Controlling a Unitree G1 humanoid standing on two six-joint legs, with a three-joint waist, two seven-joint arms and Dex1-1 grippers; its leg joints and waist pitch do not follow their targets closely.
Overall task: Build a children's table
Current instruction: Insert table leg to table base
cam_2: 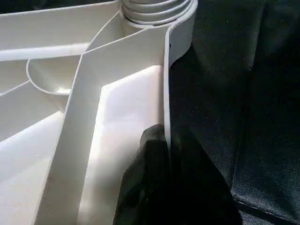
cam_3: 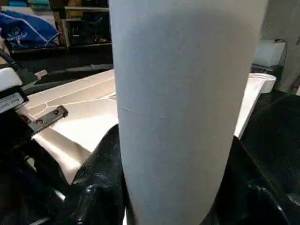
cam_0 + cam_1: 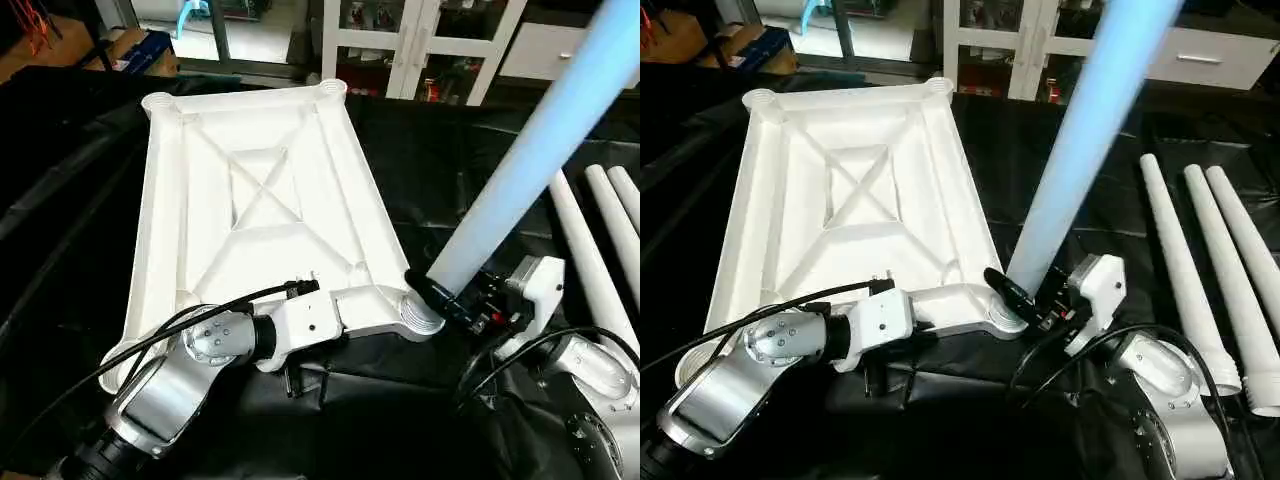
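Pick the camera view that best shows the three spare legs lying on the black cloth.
The right eye view: two of the three spare legs lie there full length. The left eye view cuts them at the edge. The wrist views look elsewhere.

Right tool (image 2: 168, 187) grips the white leg (image 2: 187, 93) before the tabletop (image 2: 79, 112).

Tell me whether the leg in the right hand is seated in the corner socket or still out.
Cannot tell for sure: the leg leans, its lower end beside the near corner socket, hidden by the right hand.
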